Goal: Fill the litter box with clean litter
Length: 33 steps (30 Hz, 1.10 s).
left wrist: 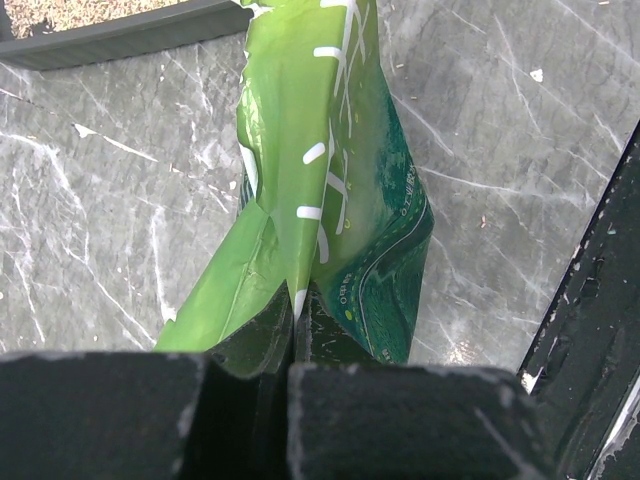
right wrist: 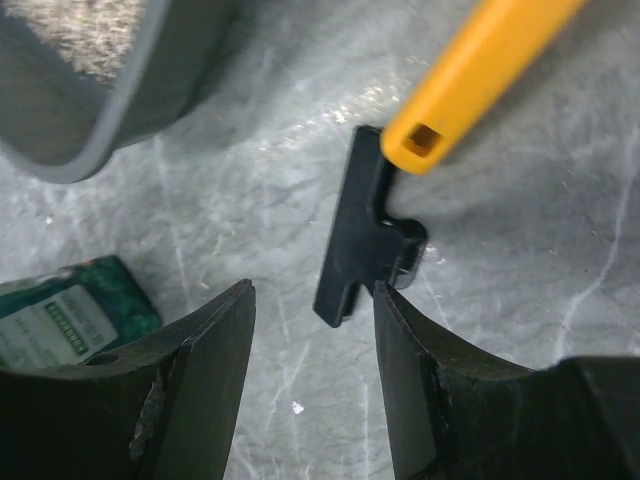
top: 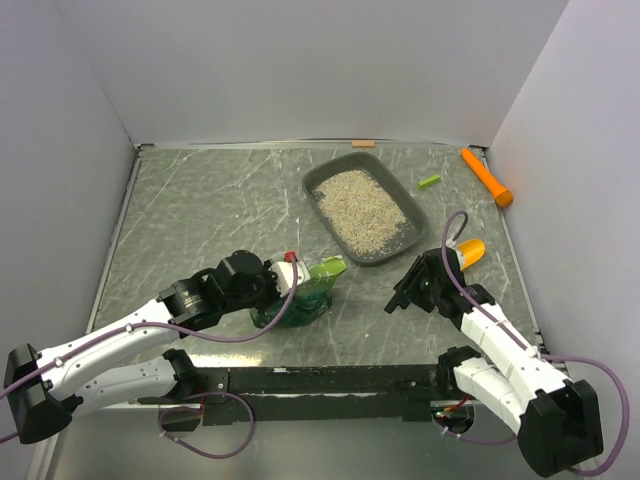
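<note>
The dark grey litter box (top: 311, 185) lies at the back centre, holding pale beige-grey litter (top: 362, 208). My left gripper (top: 284, 288) is shut on the top edge of a crinkled green bag (top: 312, 290) that stands on the table just in front of the box. In the left wrist view my gripper (left wrist: 297, 322) pinches the bag (left wrist: 330, 170), with the box wall (left wrist: 120, 40) beyond. My right gripper (top: 408, 286) is open and empty. In the right wrist view my gripper (right wrist: 312, 300) hovers by a black clip (right wrist: 352, 245), near the box (right wrist: 130, 110) and its litter (right wrist: 80, 30).
A yellow scoop (top: 470, 252) lies right of the box, its handle (right wrist: 470, 80) just past the clip. An orange stick (top: 487, 177) and a small green piece (top: 429, 181) lie at the back right. White walls enclose the table on three sides.
</note>
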Each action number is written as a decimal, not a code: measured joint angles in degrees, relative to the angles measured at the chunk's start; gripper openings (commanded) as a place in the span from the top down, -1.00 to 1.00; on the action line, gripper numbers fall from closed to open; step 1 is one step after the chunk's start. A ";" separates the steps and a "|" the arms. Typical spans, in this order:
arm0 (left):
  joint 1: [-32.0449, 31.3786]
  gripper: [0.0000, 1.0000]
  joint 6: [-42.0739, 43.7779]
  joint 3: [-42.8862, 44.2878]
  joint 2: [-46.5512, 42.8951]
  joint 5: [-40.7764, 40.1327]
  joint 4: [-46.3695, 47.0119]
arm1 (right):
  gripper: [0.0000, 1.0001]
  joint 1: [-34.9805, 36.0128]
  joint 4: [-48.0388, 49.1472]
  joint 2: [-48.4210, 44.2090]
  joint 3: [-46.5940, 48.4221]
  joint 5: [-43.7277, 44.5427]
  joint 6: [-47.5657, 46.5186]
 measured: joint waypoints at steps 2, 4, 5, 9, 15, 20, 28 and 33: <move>-0.13 0.98 -0.02 0.00 0.00 -0.11 0.02 | -0.16 0.00 -0.02 0.46 -0.37 0.59 0.94; -0.20 0.99 0.00 0.00 0.00 -0.26 0.00 | -0.16 -0.02 -0.09 0.96 -0.48 1.22 1.70; -0.20 0.99 -0.02 0.00 0.00 -0.31 0.02 | -0.15 -0.02 -0.04 1.18 -0.48 1.42 1.88; -0.20 0.99 -0.04 0.00 0.17 -0.39 0.07 | -0.13 -0.02 0.26 2.23 -0.68 2.23 2.89; -0.28 0.99 -0.04 0.07 0.48 -0.52 0.17 | -0.03 -0.11 1.84 4.57 -1.95 2.69 3.72; -0.28 0.98 -0.04 0.07 0.50 -0.52 0.17 | 0.14 -0.42 2.75 5.22 -2.78 2.71 4.02; -0.31 0.98 -0.04 0.07 0.98 -0.55 0.31 | 0.31 -0.79 5.05 5.73 -3.91 2.69 4.55; -0.35 0.98 -0.07 0.09 0.98 -0.55 0.31 | 0.68 -0.90 6.62 7.43 -4.55 2.64 4.61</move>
